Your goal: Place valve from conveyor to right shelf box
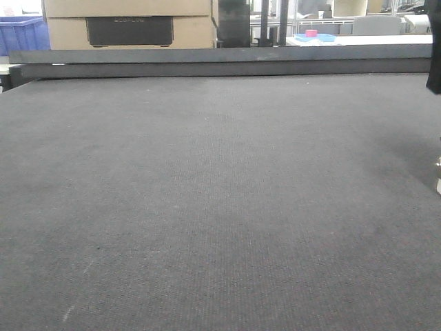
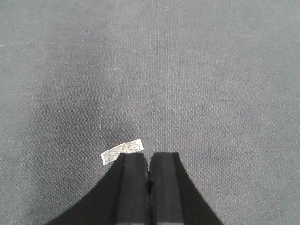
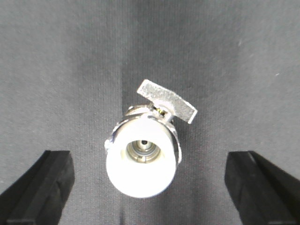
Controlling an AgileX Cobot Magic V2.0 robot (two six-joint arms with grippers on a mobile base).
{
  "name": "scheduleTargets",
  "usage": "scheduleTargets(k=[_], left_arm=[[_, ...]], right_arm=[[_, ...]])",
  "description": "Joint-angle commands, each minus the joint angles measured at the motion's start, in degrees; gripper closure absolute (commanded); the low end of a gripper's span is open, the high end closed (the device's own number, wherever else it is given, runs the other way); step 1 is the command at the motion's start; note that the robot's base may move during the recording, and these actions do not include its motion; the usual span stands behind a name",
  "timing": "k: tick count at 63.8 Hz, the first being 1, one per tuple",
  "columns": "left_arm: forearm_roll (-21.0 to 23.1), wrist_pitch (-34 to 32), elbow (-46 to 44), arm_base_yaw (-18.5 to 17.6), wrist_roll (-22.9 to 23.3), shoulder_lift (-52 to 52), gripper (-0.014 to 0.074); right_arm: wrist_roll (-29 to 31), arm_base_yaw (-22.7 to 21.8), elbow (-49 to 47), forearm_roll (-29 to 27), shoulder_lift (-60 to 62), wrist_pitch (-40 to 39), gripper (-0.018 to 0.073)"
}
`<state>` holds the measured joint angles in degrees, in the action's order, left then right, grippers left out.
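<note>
The valve [image 3: 143,161] stands on the conveyor [image 3: 61,70], its white round opening facing the right wrist camera and its flat silvery handle [image 3: 166,107] at the back. My right gripper [image 3: 150,154] is open. Its black fingers [image 3: 44,185] flank the valve on both sides with wide gaps and touch nothing. In the front view only the valve's pale edge [image 1: 437,176] shows at the right border, on the wide dark-grey conveyor [image 1: 207,193]. My left gripper [image 2: 149,155] is shut on nothing, low over the belt. The right shelf box is out of view.
A black raised rail [image 1: 220,62] runs along the belt's far edge. Behind it stand cardboard boxes [image 1: 131,24], a blue crate [image 1: 21,34] and a blue tray [image 1: 313,36]. A small pale tape strip [image 2: 122,151] lies on the belt by the left fingertips.
</note>
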<state>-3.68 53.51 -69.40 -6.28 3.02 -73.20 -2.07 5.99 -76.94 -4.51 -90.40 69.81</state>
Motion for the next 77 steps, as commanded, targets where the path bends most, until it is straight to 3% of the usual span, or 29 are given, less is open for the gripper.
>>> scheduleTargets(k=[1, 38, 62, 77], left_arm=[[0.4, -0.3, -0.5, -0.2, 0.1, 0.1, 0.0708], [0.5, -0.3, -0.5, -0.2, 0.1, 0.1, 0.0708], [0.9, -0.1, -0.5, -0.2, 0.1, 0.1, 0.0708], [1.0, 0.1, -0.5, -0.2, 0.1, 0.1, 0.0708]], right_arm=[[-0.1, 0.0, 0.5, 0.2, -1.3, 0.2, 0.0023], [-1.6, 2.8, 2.4, 1.7, -4.4, -1.0, 0.0023], [-1.6, 2.5, 2.4, 3.3, -4.4, -2.8, 0.0023], [-1.6, -0.2, 2.4, -0.1, -4.4, -2.2, 0.0032]])
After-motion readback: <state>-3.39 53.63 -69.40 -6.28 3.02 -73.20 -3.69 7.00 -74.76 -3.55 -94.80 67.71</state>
